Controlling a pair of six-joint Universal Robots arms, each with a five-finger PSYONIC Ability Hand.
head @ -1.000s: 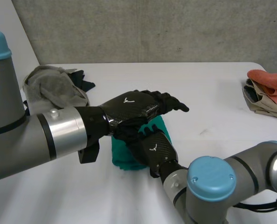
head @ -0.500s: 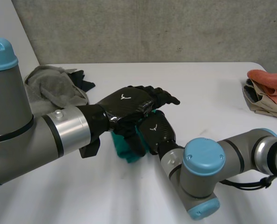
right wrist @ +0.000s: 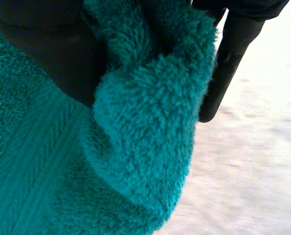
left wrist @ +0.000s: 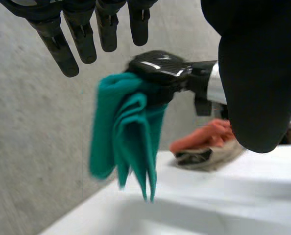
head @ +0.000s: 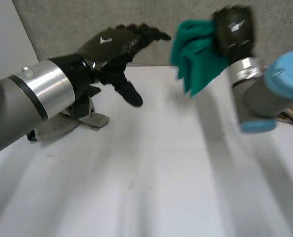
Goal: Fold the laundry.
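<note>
We hold our left hand up above the table, its fingers straight and slightly spread and its thumb pointing down, with nothing in its grasp. Our left arm reaches in from our left side. Our right hand sits high, facing the left hand and apart from it, fingers and thumb curled round a teal towel. Our right arm bends just below that hand.
</note>
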